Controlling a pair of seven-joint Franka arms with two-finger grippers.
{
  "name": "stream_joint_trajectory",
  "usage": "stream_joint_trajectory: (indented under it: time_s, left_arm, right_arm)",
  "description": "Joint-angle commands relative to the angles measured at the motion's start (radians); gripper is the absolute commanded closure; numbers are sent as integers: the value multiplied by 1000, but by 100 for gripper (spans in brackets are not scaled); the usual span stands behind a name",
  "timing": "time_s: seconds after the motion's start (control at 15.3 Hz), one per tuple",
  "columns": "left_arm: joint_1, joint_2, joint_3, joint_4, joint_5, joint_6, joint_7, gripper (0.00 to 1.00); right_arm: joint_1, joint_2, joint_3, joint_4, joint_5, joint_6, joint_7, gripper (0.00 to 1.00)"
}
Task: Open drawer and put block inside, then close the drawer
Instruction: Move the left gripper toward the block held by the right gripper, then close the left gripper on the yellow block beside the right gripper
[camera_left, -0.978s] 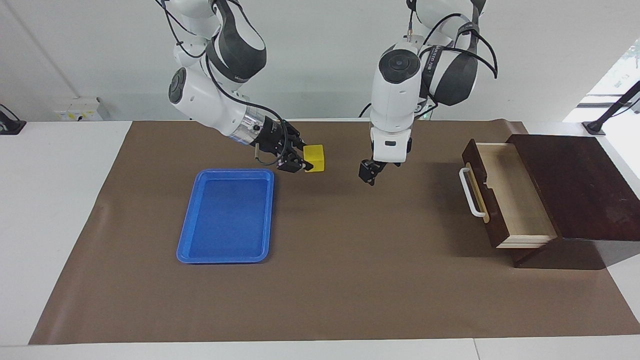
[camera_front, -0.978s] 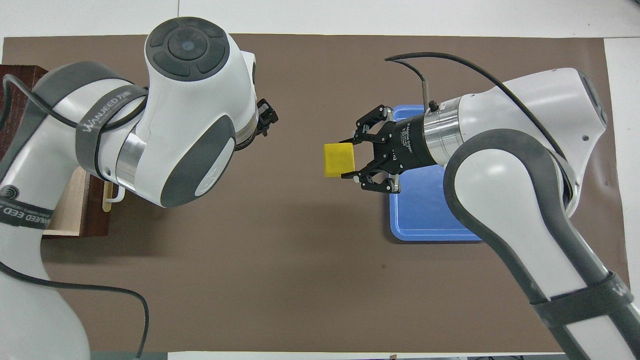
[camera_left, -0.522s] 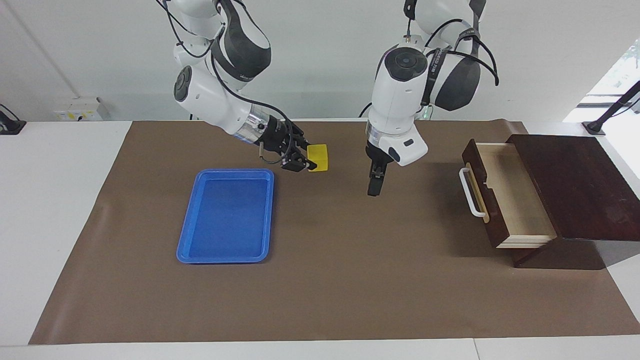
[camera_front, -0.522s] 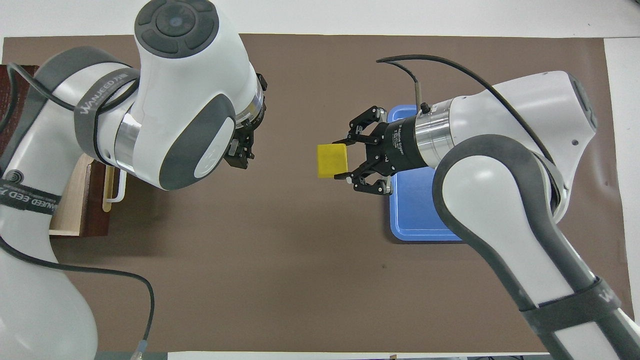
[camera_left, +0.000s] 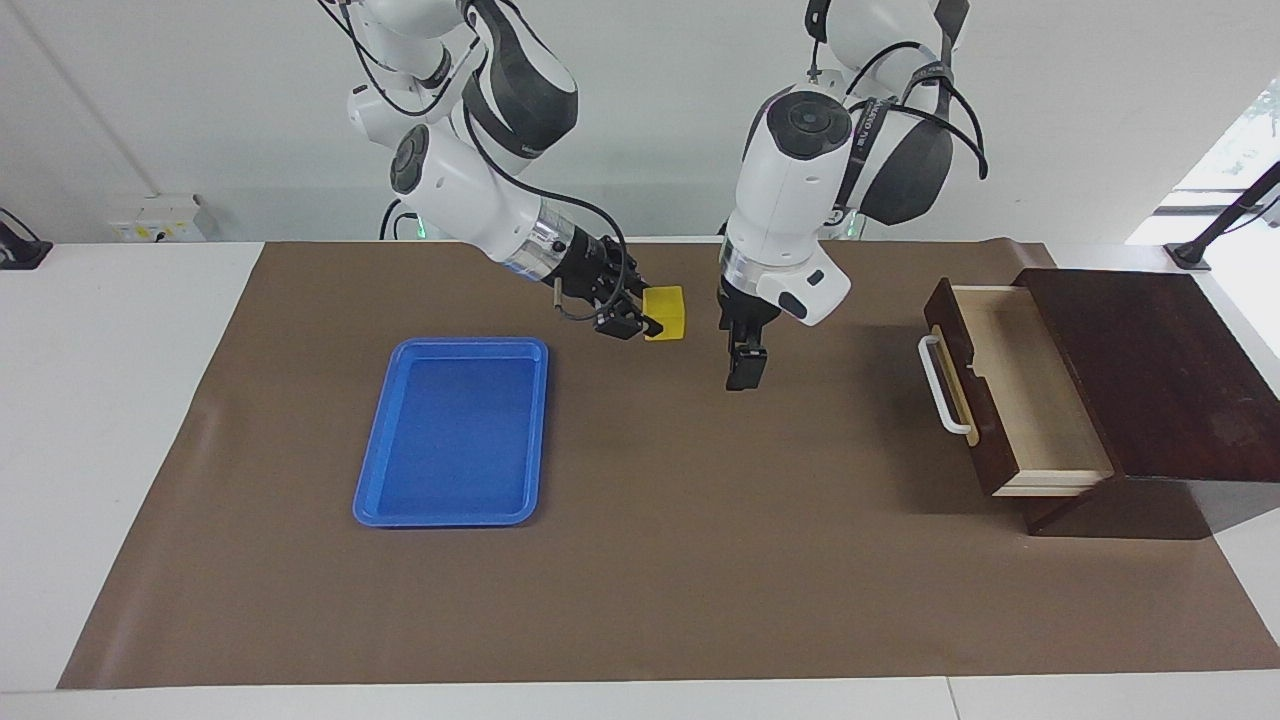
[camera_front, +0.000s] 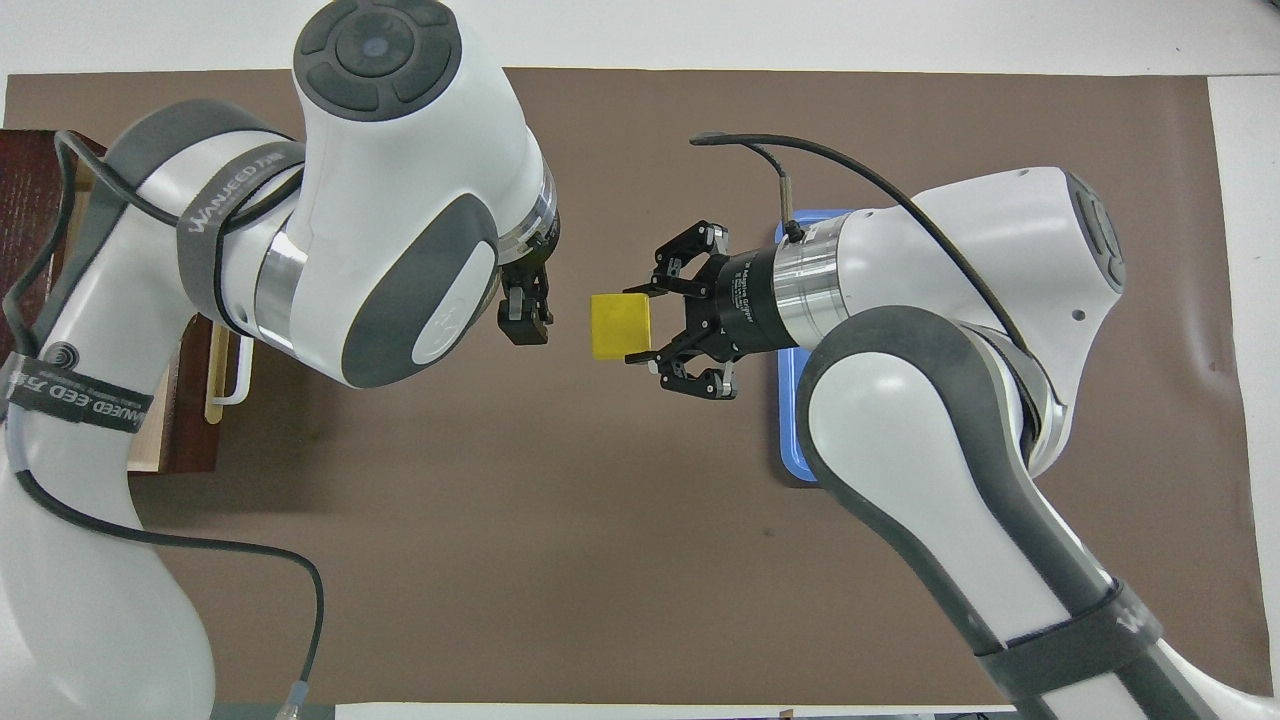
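The right gripper (camera_left: 648, 326) is pinching the yellow block (camera_left: 665, 313) in mid-air over the brown mat (camera_left: 700, 560), beside the left gripper (camera_left: 745, 375), whose fingers are standing spread. A clean handover probably means the left fingers closing squarely on the block's free faces before the right is letting go, then carrying it to the open drawer (camera_left: 1020, 390)

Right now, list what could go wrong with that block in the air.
1. The right pincer holds the block by one end, high over the mat; a slip would drop it outside the drawer.
2. The open left pincer hangs close beside the block; a misaligned handover could knock it loose.
3. Releasing before the other pincer grips would let it fall.
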Motion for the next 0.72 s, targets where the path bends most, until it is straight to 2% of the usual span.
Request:
stream_joint_trajectory:
  time_s: [0.0,0.65]
  left_arm:
    - [-20,12,12,24,-15,-12,-20,0]
    - [-35,0,12,2,-7,-55,-41,0]
  right_arm:
    - [31,16,2,25,-31,27,47,100]
    - [46,24,2,32,-33,49,63,100]
